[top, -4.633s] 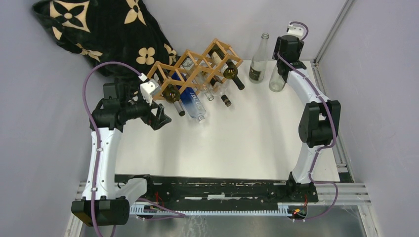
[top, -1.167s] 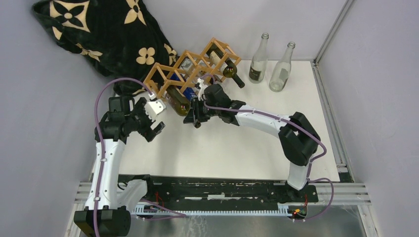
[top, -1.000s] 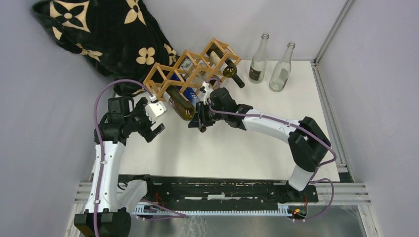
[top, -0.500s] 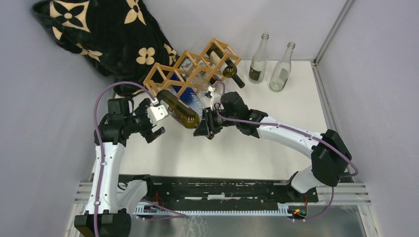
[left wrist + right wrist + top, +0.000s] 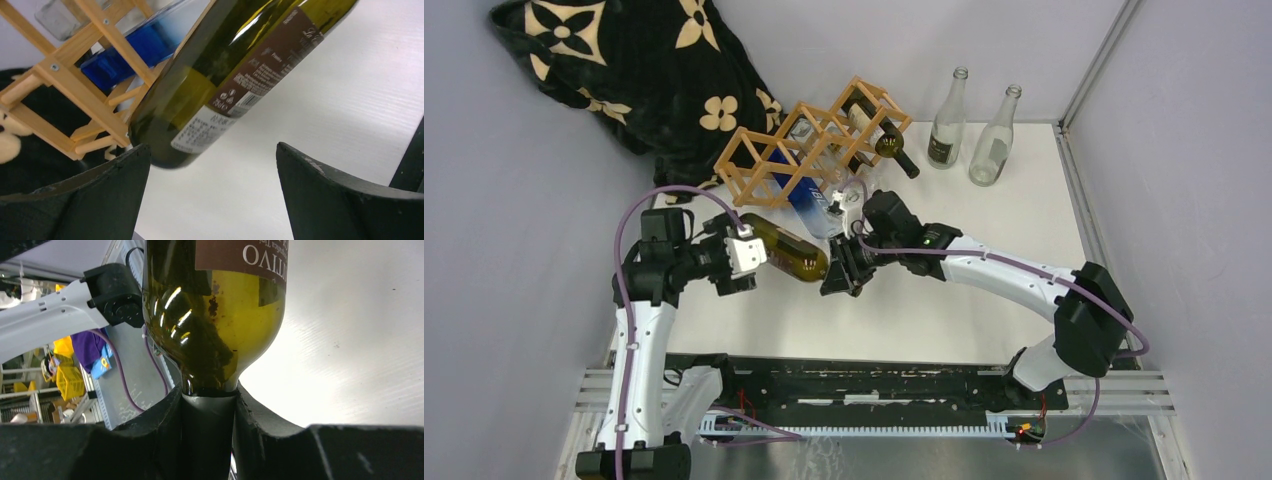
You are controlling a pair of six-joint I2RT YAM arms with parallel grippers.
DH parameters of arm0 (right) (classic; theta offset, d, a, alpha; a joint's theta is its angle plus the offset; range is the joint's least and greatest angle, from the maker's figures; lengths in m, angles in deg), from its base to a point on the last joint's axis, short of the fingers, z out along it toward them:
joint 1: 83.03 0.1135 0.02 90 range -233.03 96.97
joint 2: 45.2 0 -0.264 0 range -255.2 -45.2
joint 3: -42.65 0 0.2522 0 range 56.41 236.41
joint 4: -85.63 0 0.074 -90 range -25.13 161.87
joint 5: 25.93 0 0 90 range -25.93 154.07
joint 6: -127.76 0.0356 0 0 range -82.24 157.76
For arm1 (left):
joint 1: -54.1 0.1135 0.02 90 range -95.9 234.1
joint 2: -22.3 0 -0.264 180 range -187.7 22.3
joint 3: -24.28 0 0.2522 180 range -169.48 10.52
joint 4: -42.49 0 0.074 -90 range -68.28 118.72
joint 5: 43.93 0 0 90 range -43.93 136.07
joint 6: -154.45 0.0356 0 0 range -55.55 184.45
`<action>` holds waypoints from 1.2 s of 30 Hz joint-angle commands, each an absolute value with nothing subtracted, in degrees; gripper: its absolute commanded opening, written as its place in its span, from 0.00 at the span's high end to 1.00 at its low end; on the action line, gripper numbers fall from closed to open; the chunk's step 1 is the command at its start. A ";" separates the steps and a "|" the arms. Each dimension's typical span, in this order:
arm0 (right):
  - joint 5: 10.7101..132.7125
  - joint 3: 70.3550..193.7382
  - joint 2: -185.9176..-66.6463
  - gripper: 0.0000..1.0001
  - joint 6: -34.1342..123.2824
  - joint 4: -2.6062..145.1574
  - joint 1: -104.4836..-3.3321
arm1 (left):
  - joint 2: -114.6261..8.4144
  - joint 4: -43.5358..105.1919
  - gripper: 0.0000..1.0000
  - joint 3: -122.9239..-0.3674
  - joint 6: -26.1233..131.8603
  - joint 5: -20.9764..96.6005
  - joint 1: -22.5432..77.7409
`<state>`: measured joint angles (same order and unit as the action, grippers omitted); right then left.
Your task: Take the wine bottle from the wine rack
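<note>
A dark green wine bottle (image 5: 789, 255) with a brown label hangs nearly level above the white table, in front of the wooden lattice wine rack (image 5: 809, 140). My right gripper (image 5: 840, 270) is shut on its black-capped neck, seen close up as the wine bottle (image 5: 215, 315) held in the right gripper (image 5: 209, 402). My left gripper (image 5: 742, 265) stands open just beside the bottle's base. In the left wrist view the left gripper (image 5: 210, 149) has nothing between its fingers; the wine bottle (image 5: 235, 65) passes just above them, with the wine rack (image 5: 75, 85) behind.
A blue bottle (image 5: 809, 195) and a dark bottle (image 5: 892, 150) lie in the rack. Two clear bottles (image 5: 946, 125) (image 5: 990, 135) stand upright at the back right. A black patterned cloth (image 5: 624, 70) is heaped at the back left, behind the rack.
My right gripper has drawn the wine bottle forward and out of the rack's left cell. The left gripper has shifted forward, staying open by the bottle's base.
</note>
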<state>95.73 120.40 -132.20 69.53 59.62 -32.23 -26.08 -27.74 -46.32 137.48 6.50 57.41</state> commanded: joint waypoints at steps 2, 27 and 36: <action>100.85 130.32 -132.60 1.00 61.94 62.53 -29.51 | -24.43 -33.41 0.00 -44.10 153.91 3.31 57.44; 102.61 137.89 -136.55 0.86 57.74 57.27 -25.20 | -25.83 -41.64 0.34 -42.75 167.98 8.27 57.35; 101.01 133.36 -133.48 0.44 59.45 60.57 -25.80 | -20.95 -30.04 0.98 -41.22 155.59 2.33 57.35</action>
